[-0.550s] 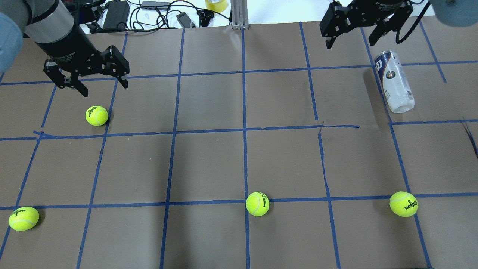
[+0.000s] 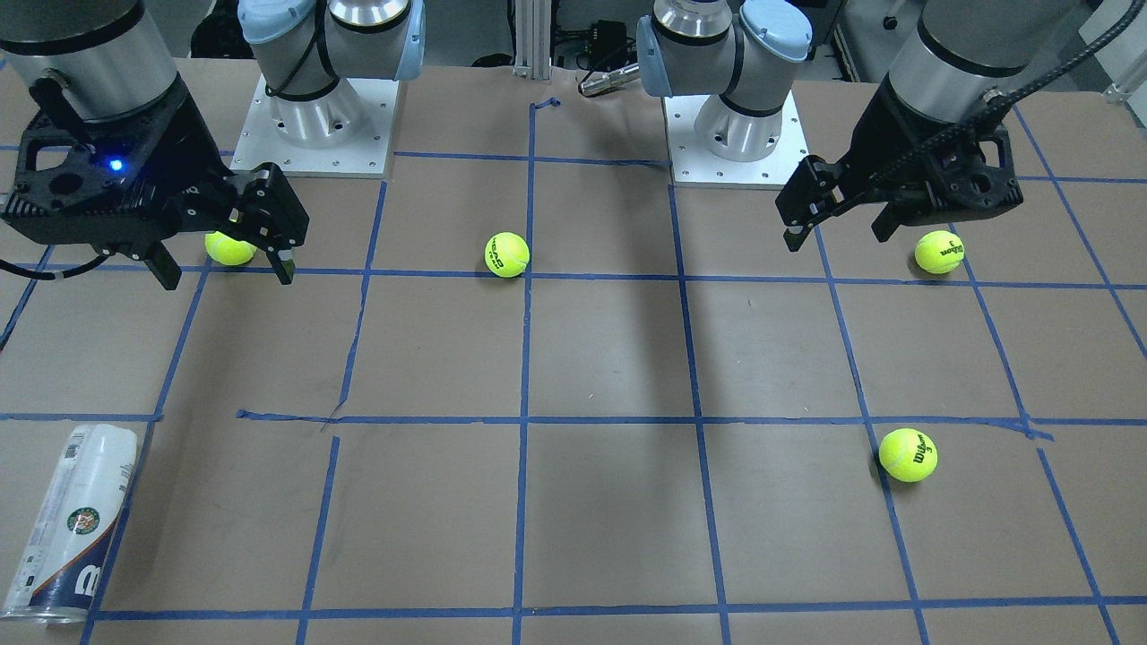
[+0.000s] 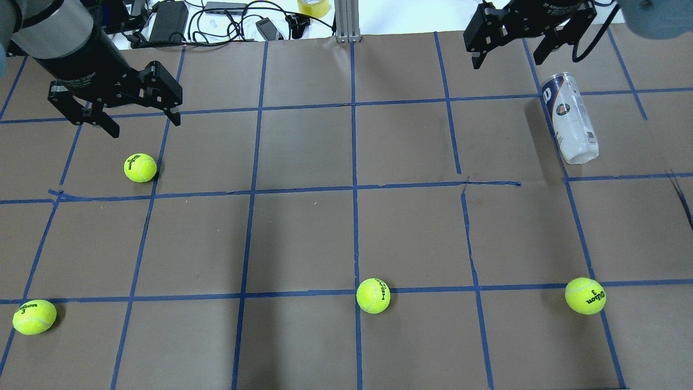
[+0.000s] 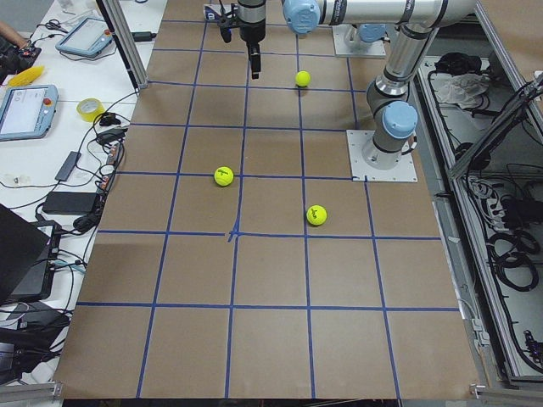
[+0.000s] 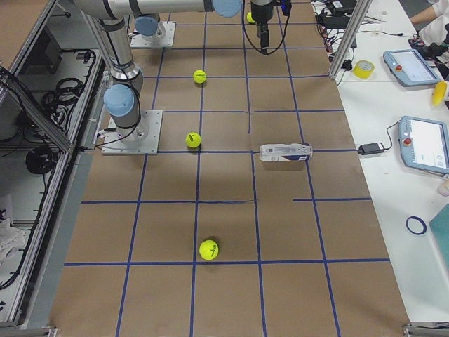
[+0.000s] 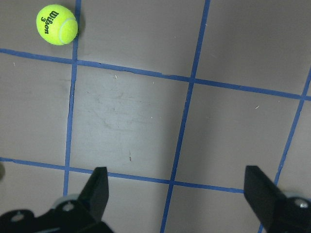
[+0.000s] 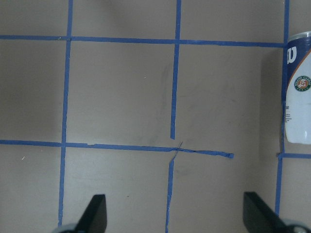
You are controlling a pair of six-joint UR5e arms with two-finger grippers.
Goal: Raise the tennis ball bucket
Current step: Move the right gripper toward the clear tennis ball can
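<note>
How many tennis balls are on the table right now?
4. One tennis ball sits near the left gripper, another at the robot-side left corner, another robot-side centre, another robot-side right. None shows inside the tennis ball bucket.

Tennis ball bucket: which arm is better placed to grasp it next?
Right. The tennis ball bucket lies on its side close to the open right gripper; the left gripper hangs across the table near a tennis ball.
</note>
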